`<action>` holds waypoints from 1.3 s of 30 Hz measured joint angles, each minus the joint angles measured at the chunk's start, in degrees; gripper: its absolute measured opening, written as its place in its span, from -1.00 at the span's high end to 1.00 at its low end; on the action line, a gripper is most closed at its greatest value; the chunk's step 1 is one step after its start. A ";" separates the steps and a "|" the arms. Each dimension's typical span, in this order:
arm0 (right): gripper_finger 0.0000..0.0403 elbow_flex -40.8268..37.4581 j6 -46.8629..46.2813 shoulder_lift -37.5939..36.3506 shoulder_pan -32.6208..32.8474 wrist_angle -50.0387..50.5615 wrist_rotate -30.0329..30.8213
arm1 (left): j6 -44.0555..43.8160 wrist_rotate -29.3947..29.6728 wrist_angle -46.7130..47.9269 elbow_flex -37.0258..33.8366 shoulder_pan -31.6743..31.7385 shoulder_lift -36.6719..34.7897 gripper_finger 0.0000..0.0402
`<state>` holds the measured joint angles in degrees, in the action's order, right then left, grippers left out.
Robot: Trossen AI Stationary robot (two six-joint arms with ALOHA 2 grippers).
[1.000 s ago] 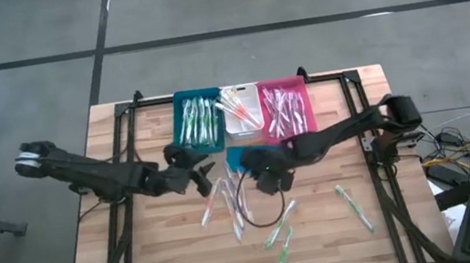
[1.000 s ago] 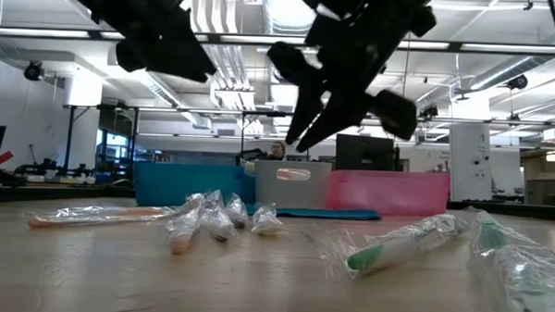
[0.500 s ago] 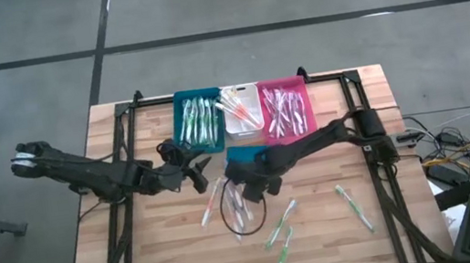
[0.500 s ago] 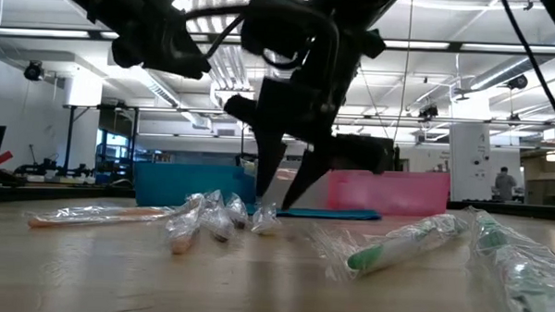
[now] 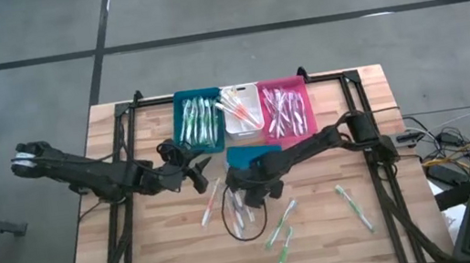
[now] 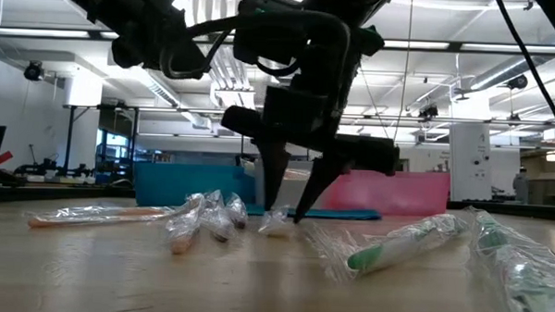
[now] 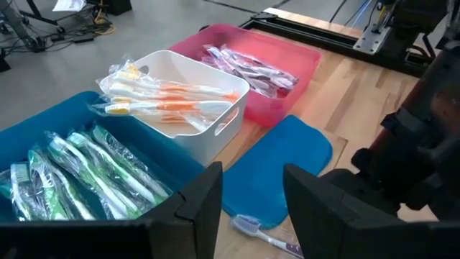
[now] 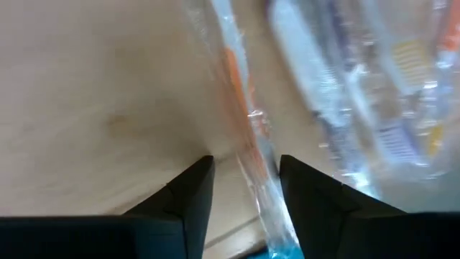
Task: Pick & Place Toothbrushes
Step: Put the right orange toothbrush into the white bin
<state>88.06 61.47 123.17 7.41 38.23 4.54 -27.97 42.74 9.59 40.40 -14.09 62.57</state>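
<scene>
Several wrapped toothbrushes lie flat and scattered on the wooden table (image 5: 169, 251); others fill the teal bin (image 5: 199, 118), white bin (image 5: 240, 110) and pink bin (image 5: 287, 107). My right gripper (image 5: 242, 193) is open and down at the table among the loose pile. Its fingers stand on either side of a wrapped orange-accented toothbrush (image 8: 241, 93), whose wrapper end shows in the low view (image 6: 275, 223). My left gripper (image 5: 196, 172) is open and hovers above the table just near the teal bin, holding nothing. My right gripper (image 6: 289, 212) comes from above, pointing down, its open fingers astride the wrapped orange-accented toothbrush, which lies flat on the table. I cannot tell whether the fingers touch the wrapper.
A flat teal lid-like piece (image 5: 252, 155) lies just in front of the bins, beside my right gripper. More wrapped toothbrushes lie toward the near edge (image 5: 279, 236) and to the right (image 5: 353, 205). A dark cable loop (image 5: 229, 220) hangs below the right arm.
My right gripper has moved toward the table's left and come down from well above the table until its open fingertips stand at the tabletop around a toothbrush in the loose pile. The toothbrushes have stayed where they lay.
</scene>
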 joint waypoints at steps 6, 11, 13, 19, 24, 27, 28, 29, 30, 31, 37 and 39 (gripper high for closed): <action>0.39 0.03 -3.97 -0.17 1.25 7.20 -0.44 | -0.05 0.00 -0.14 -0.15 0.00 0.00 0.24; 0.58 -0.05 -8.02 -0.17 2.12 10.18 -2.81 | -0.20 0.00 -0.20 -0.28 0.00 0.00 0.25; 0.65 -0.06 -9.84 -0.17 2.42 10.79 -2.84 | -0.22 0.00 -0.18 -0.28 0.00 0.00 0.24; 0.82 -0.12 -13.43 -0.17 2.63 12.07 -3.30 | -0.29 -0.02 -0.18 -0.28 0.00 0.00 0.25; 0.88 -0.17 -13.76 -0.30 2.68 12.66 -3.38 | -0.31 -0.02 -0.18 -0.31 0.00 0.00 0.24; 0.88 -0.38 -14.10 -1.08 2.72 14.48 -4.14 | -0.31 0.00 -0.18 -0.31 0.00 0.00 0.25; 0.88 -0.51 -14.54 -1.48 2.78 15.21 -4.28 | -0.31 -0.02 -0.18 -0.31 0.00 0.00 0.25; 0.88 -0.58 -15.11 -1.88 2.83 15.91 -4.53 | -0.31 -0.02 -0.18 -0.31 0.00 0.00 0.25; 0.88 -0.62 -15.73 -2.55 2.90 16.24 -4.35 | -0.31 -0.02 -0.18 -0.32 0.00 0.00 0.25; 0.88 -0.62 -16.48 -3.41 2.94 16.45 -4.29 | -0.31 -0.02 -0.19 -0.33 0.00 0.00 0.25; 0.88 -0.54 -22.08 -9.44 1.27 17.06 -1.85 | -0.28 -0.02 -0.60 -0.33 0.00 0.00 0.25; 0.88 -0.54 -23.18 -11.84 0.53 16.91 0.48 | -0.28 -0.02 -0.91 -0.37 0.00 0.00 0.25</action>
<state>87.53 38.29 111.33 7.94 55.14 5.02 -28.25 42.72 8.68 40.03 -14.09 62.57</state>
